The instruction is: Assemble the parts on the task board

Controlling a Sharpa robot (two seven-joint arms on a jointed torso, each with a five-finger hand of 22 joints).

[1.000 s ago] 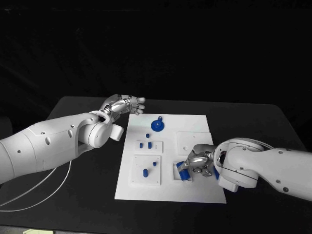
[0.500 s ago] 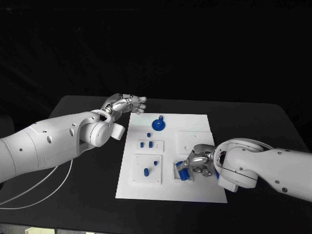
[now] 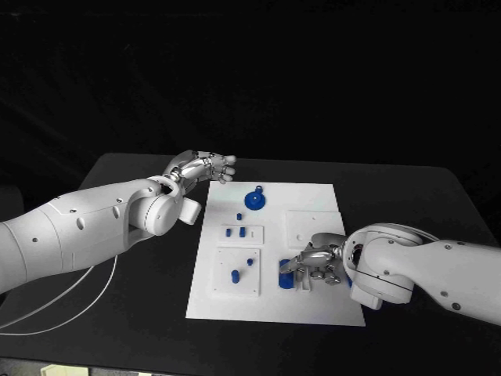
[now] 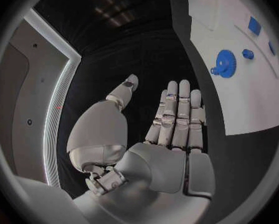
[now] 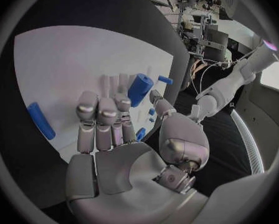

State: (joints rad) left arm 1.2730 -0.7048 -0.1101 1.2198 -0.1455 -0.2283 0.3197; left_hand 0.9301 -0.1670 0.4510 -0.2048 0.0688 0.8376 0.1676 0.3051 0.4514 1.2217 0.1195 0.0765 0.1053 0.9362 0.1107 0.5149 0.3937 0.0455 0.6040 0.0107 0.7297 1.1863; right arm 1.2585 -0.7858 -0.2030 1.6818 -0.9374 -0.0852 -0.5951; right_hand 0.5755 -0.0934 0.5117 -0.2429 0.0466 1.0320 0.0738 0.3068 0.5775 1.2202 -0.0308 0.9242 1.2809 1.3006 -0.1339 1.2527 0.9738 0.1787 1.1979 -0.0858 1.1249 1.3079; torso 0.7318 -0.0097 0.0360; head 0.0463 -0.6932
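Left hand (image 3: 202, 167) fingers released, at task board (image 3: 318, 309) upper-left edge; right hand (image 3: 322, 265) at blue part (image 3: 286, 274), lower centre; bench (image 3: 419, 196) bare right.

This looks like a robot lab. A black worktop (image 3: 409, 196) stands in front of a dark black backdrop, and a flat white task board (image 3: 318, 196) with small blue parts (image 3: 253, 200) lies in the middle of it, like a test set up for a machine. Past the worktop's edge, the right wrist view shows metal stands with cables and gear (image 5: 205, 22) crowded together.
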